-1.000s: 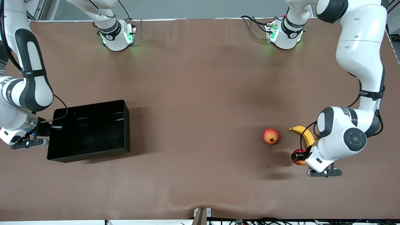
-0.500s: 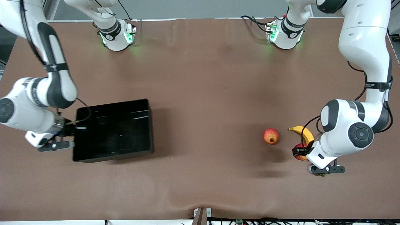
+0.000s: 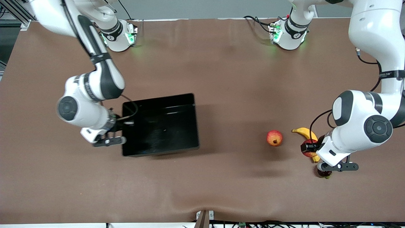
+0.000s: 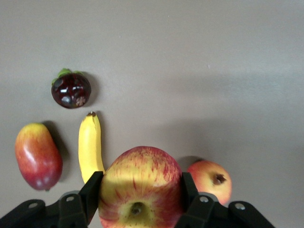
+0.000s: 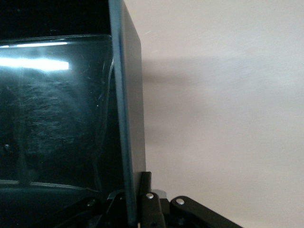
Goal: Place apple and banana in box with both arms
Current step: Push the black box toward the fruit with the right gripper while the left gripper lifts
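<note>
My left gripper (image 3: 311, 148) is shut on the red apple with yellow streaks (image 3: 307, 149) and holds it above the banana (image 3: 305, 132). In the left wrist view the apple (image 4: 140, 187) sits between the fingers (image 4: 91, 192), with the banana (image 4: 90, 146) on the table below. My right gripper (image 3: 124, 124) is shut on the wall of the black box (image 3: 164, 125) at the end toward the right arm. The right wrist view shows that wall (image 5: 128, 123) clamped between the fingers (image 5: 145, 183).
An orange-red round fruit (image 3: 274, 138) lies on the table beside the banana, toward the box. A dark purple fruit (image 3: 324, 173) lies under the left gripper, nearer the front camera. A red-yellow mango (image 4: 38, 155) shows only in the left wrist view.
My right arm has carried the box toward the middle of the table. My left gripper has lifted the apple and shifted slightly toward the left arm's end, uncovering the dark purple fruit.
</note>
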You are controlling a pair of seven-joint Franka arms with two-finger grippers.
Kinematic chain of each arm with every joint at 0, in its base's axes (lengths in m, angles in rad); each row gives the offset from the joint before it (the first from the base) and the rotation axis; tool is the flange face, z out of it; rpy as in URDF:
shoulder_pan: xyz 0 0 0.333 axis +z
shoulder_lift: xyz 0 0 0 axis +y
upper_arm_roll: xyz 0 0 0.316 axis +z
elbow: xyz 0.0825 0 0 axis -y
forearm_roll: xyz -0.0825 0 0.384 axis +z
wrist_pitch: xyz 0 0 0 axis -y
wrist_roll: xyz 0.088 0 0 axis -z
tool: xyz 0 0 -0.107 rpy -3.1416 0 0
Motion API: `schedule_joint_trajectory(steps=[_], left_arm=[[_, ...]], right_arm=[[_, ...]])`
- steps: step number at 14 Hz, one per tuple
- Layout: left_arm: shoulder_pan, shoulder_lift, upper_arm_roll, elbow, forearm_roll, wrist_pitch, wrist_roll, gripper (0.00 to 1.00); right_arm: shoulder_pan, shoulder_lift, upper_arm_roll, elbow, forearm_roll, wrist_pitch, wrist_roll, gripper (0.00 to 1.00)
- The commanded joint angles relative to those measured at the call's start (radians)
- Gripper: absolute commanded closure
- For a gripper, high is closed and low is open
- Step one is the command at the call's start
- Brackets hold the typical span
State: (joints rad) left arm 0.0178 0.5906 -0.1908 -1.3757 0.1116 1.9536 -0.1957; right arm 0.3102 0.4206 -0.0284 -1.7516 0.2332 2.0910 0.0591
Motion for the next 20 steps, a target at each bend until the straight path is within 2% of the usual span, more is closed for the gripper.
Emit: schedule_joint_trajectory(steps=[1, 6, 10, 13, 16, 20], left_arm=[[-0.001, -0.032, -0.044, -0.016, 0.003, -0.027, -0.097, 1.0], [-0.006, -0.029, -0.093, -0.016, 0.006, -0.027, -0.195, 1.0], [-0.01, -0.031, -0.093, -0.017, 0.005, -0.027, -0.202, 1.0], [-0.015, -0.028, -0.098, -0.02, 0.005, -0.027, -0.232, 1.0], [-0.025, -0.025, -0.098, -0.028, 0.005, -0.027, -0.241, 1.0], [-0.05, -0.025, -0.098, -0.045, 0.005, -0.027, -0.278, 1.0]], right_arm=[[0.059, -0.014, -0.01, -0.002, 0.041, -0.009, 0.097, 1.0], [0.243, -0.016, -0.011, 0.001, 0.04, 0.006, 0.399, 1.0], [0.4, 0.009, -0.013, -0.003, 0.04, 0.092, 0.51, 1.0], [0.454, 0.046, -0.011, -0.005, 0.04, 0.156, 0.53, 1.0], [0.501, 0.084, -0.013, -0.005, 0.037, 0.211, 0.643, 1.0], [0.524, 0.141, -0.013, -0.005, 0.035, 0.274, 0.657, 1.0]])
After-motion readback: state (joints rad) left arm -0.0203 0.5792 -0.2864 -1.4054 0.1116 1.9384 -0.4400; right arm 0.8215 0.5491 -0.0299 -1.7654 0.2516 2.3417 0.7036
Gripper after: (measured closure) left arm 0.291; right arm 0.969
